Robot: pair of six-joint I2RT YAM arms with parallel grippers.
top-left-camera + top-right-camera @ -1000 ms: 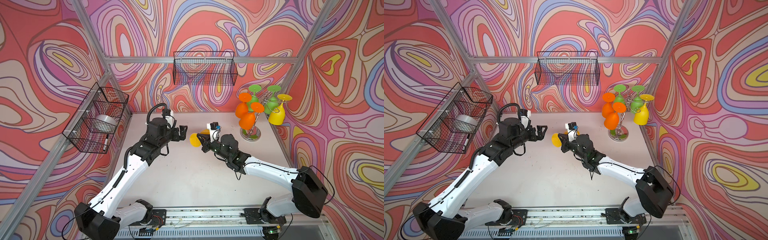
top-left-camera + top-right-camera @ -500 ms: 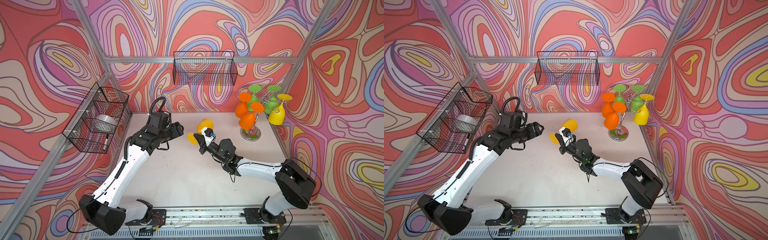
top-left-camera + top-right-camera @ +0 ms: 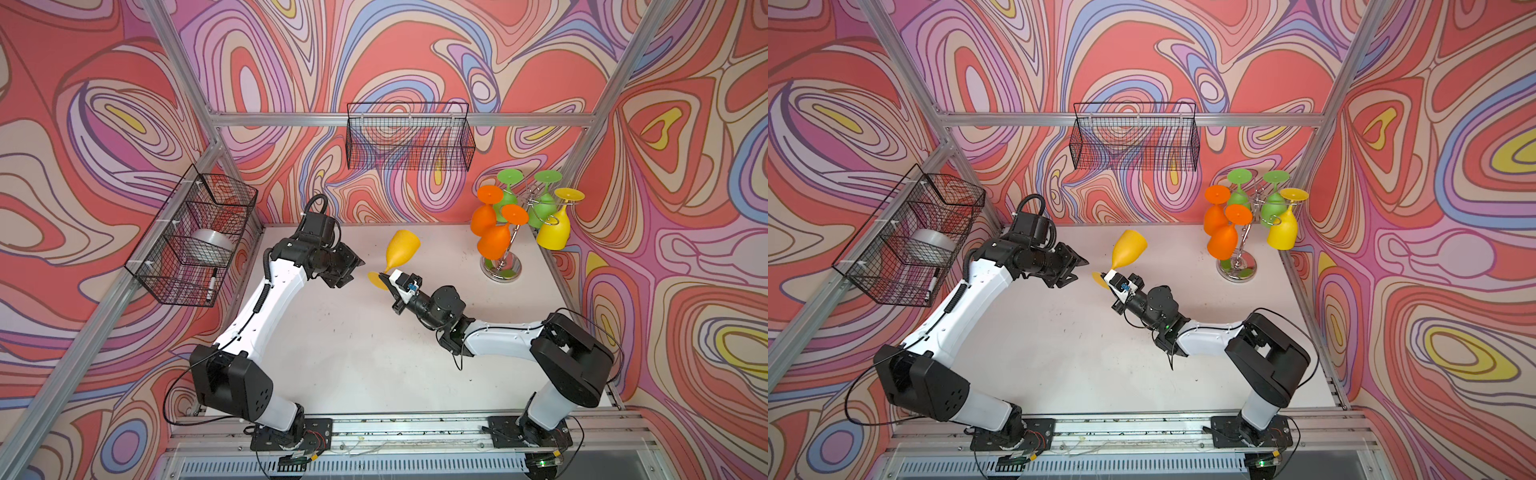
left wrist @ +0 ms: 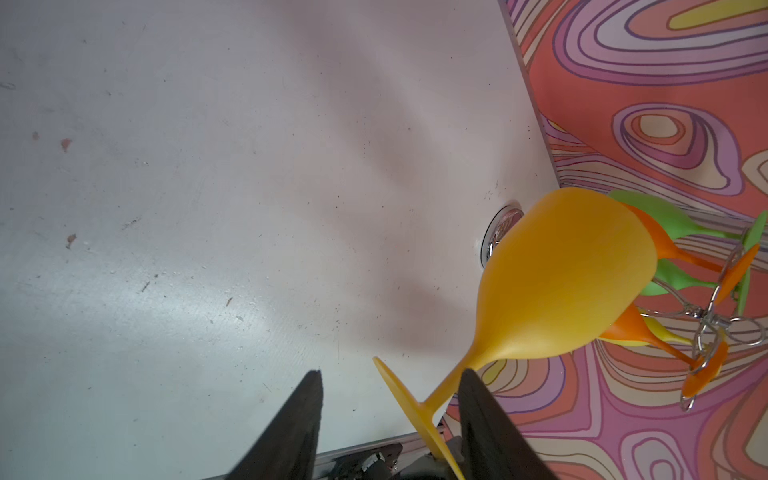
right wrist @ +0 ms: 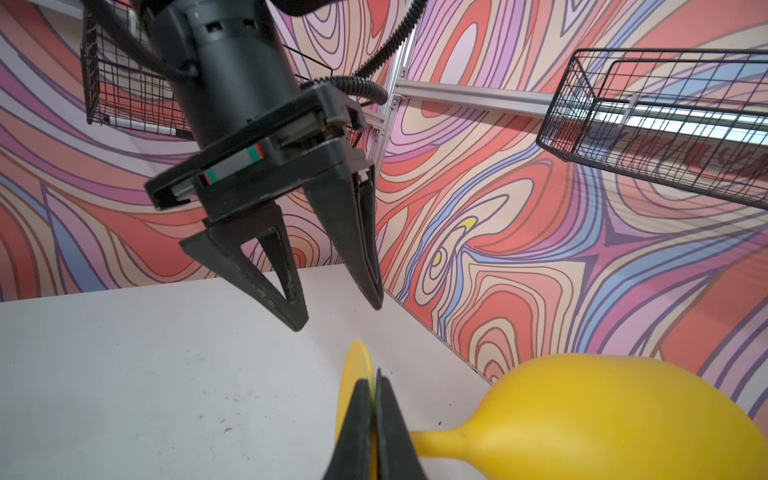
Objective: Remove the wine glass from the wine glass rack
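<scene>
1. The right arm lies low over the table (image 3: 332, 353). It is folded near the front right and reaches toward the middle, with the right hand (image 3: 385, 280) angled up and to the left.
2. That hand is clamped on the round foot of the wine glass (image 3: 401, 249), a yellow-orange one. The glass hangs in the air over the middle of the table, its bowl tilted up toward the back wall, well apart from the wine glass rack (image 3: 500, 272).
3. The left arm rises from the front left, bends, and levels out. The left hand (image 3: 356, 272) points steeply down, tilted toward the glass's foot from just beside it, with its jaws apart and nothing between them.
4. The rack stands in the back right corner of the table. Five hanging glasses are on it, bowls down: two orange, two green, one yellow.
5. Only the right wrist view shows the grip itself: the fingertips (image 5: 361, 415) press together with the thin foot disc between them. It also shows the left hand (image 5: 336, 313) facing them, with its gap open and stopping short of the foot.
6. Only the left wrist view lines the glass (image 4: 561, 282) up in front of the rack (image 4: 706, 320), with the foot and stem framed between the left fingers (image 4: 299, 415).
</scene>
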